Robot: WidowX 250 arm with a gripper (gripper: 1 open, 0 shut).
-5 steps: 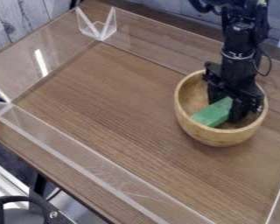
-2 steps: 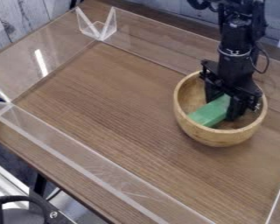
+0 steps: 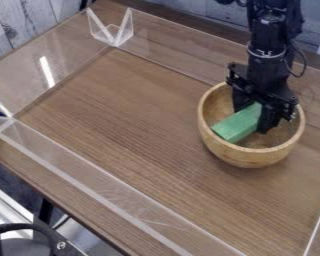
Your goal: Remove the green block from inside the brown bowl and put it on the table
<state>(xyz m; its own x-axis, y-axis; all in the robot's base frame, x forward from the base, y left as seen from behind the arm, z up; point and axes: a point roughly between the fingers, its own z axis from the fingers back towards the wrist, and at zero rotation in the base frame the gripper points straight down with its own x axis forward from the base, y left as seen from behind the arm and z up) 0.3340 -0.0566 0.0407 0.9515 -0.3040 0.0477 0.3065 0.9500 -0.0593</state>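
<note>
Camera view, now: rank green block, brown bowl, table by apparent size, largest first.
1. Table, running past the frame edges
2. Brown bowl, round, on the table
3. Green block, inside the bowl, partly covered by the gripper, yet clearly smallest

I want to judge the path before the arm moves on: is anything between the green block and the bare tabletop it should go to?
Yes, the wall and thick rim of the bowl surround the green block. Past that rim, nothing visible stands before the tabletop on the left of the picture.
</note>
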